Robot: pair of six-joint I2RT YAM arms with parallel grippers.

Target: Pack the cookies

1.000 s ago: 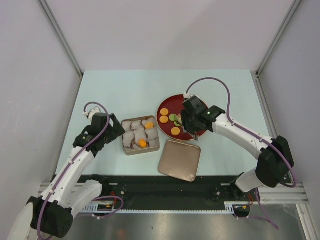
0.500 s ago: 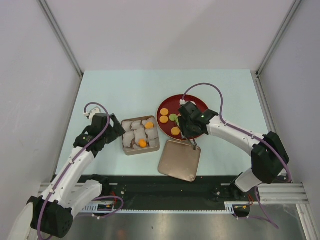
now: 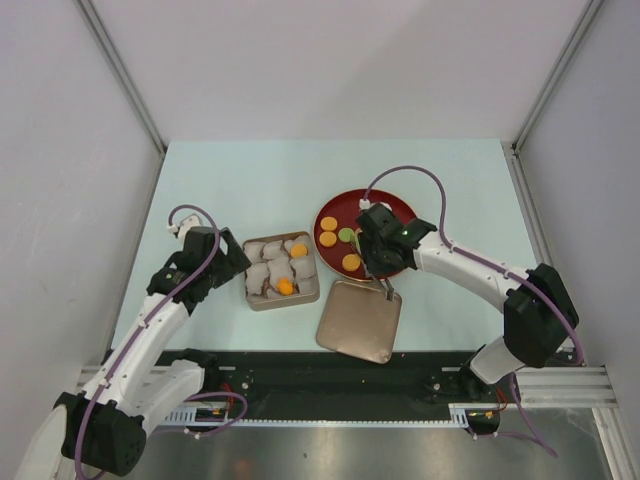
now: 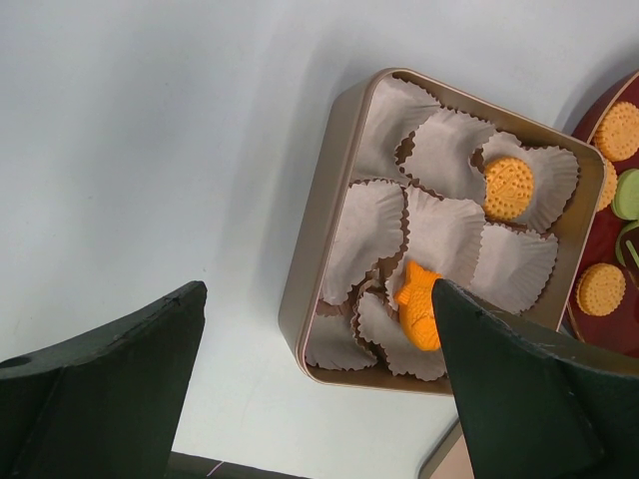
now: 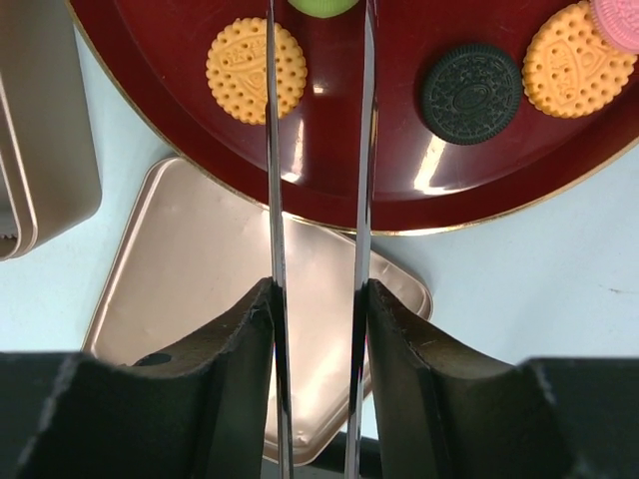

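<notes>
The dark-red plate [image 3: 335, 212] holds cookies: orange ones [image 3: 329, 223], a green one [image 3: 346, 235], and, in the right wrist view, a black one [image 5: 470, 93] and a pink one [image 5: 619, 20]. My right gripper [image 3: 380, 262] is above the plate's near edge, shut on metal tongs [image 5: 272, 180]. The blades run up to a green cookie [image 5: 321, 5] at the frame's top edge. The tan tin [image 4: 329, 200] has paper cups, a round orange cookie [image 4: 508, 188] and an orange fish-shaped one [image 4: 420, 305]. My left gripper [image 4: 318, 299] is open and empty beside the tin's left side.
The tin's lid [image 3: 360, 320] lies flat in front of the plate, under the right gripper, and shows in the right wrist view [image 5: 200, 279]. The tin [image 3: 283, 304] sits left of the plate. Grey walls enclose the pale table on three sides.
The right arm shifted a little toward the near edge of the plate in the last second and is still moving. The left arm has not moved.
</notes>
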